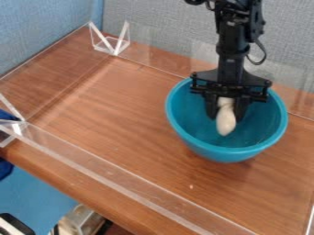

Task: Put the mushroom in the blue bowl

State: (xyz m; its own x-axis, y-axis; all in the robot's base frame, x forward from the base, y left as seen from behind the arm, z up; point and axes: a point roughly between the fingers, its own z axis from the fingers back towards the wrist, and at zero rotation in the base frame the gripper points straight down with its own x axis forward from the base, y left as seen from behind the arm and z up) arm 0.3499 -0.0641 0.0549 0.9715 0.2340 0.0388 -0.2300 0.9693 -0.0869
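My pincer is closed on the mushroom, pale stem downward; I hold it inside the blue bowl, right of centre in the frame; its cap seems mostly hidden.

A small toy mushroom with a cream-white stem hangs upright, stem end down, inside a deep, round, glossy teal-blue plastic bowl, its upper part hidden from view. The bowl sits upright, its thin rim facing up.
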